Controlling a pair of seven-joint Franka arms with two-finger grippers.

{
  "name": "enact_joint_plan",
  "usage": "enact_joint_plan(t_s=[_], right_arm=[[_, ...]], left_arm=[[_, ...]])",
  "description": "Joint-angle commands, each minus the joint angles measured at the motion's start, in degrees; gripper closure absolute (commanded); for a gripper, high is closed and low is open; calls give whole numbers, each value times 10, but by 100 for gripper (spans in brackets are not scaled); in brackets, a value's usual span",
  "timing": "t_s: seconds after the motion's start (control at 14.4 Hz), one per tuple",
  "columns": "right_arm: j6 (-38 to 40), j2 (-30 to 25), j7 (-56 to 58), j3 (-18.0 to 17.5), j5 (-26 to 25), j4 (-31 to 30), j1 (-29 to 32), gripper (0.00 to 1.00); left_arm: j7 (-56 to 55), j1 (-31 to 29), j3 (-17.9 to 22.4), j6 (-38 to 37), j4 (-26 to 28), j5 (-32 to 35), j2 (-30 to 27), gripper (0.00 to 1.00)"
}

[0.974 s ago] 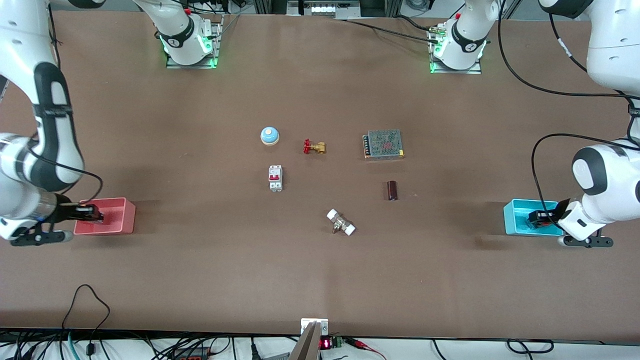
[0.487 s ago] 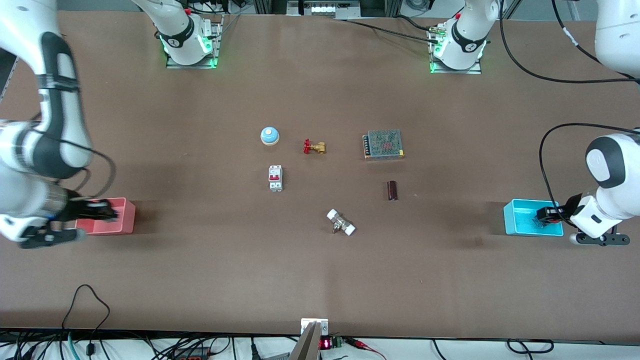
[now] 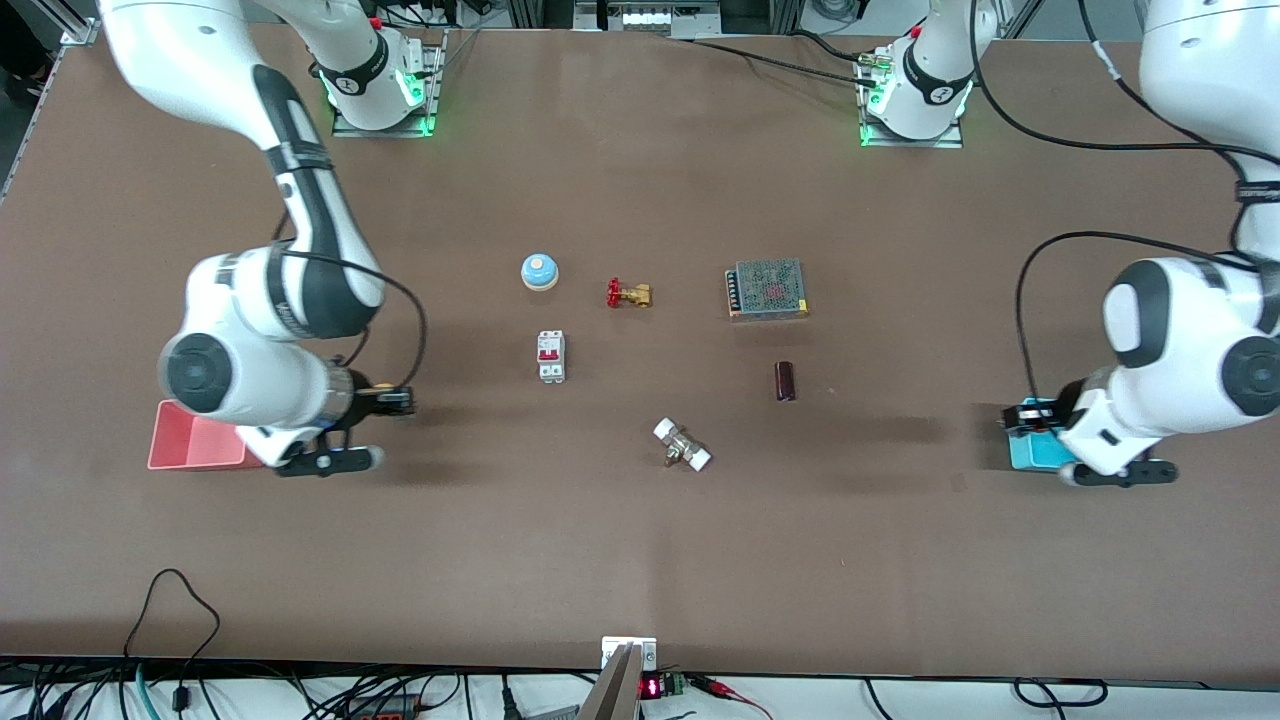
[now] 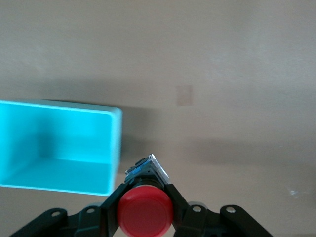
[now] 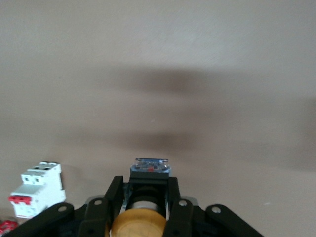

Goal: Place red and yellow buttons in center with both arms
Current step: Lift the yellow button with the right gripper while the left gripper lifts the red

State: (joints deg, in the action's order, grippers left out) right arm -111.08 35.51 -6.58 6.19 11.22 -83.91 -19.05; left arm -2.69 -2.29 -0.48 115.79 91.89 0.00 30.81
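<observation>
My left gripper (image 4: 145, 191) is shut on the red button (image 4: 144, 213), gripping its dark body below the round cap. In the front view this gripper (image 3: 1024, 417) hangs over the inner edge of the cyan bin (image 3: 1030, 457). My right gripper (image 5: 145, 186) is shut on the yellow button (image 5: 139, 223), whose cap faces the camera. In the front view it (image 3: 396, 401) hangs over bare tabletop between the pink bin (image 3: 195, 442) and the white circuit breaker (image 3: 551, 356). The table's center (image 3: 665, 365) is bare brown surface.
Round the center lie a blue bell (image 3: 539, 271), a brass valve with a red handle (image 3: 629, 293), a metal power supply (image 3: 767, 288), a dark cylinder (image 3: 785, 381) and a white-capped fitting (image 3: 682, 445). The breaker also shows in the right wrist view (image 5: 38, 191).
Both grippers have come up out of their bins with a button each. The right one has travelled well toward the middle; the left one has only reached the cyan bin's inner edge.
</observation>
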Motion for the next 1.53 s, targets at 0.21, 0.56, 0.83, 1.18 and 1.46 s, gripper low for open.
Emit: enact_joint_plan(t_s=[0.21,0.56,0.83,1.18,1.46], right_arm=[[-76,20,-41,8,13,-62,-30,61],[-115,40,-85,8,13,-80,-53,60],[-117,40,-104,8,14,-77,-46,0],[-106,-27,-114,31,9,-60,-48,0],[-51,-77,-107,61,5,-37,-47,0]], left_arm=[[-36,26,0,35,2,-3,57,72],[-36,32,0,49,0,-3,75,56],[-36,33,0,48,-1,-3,80,24],[-38,30,1,16,0,-3,4,0],[-47,28,1,-57,1,-3,-90,0]])
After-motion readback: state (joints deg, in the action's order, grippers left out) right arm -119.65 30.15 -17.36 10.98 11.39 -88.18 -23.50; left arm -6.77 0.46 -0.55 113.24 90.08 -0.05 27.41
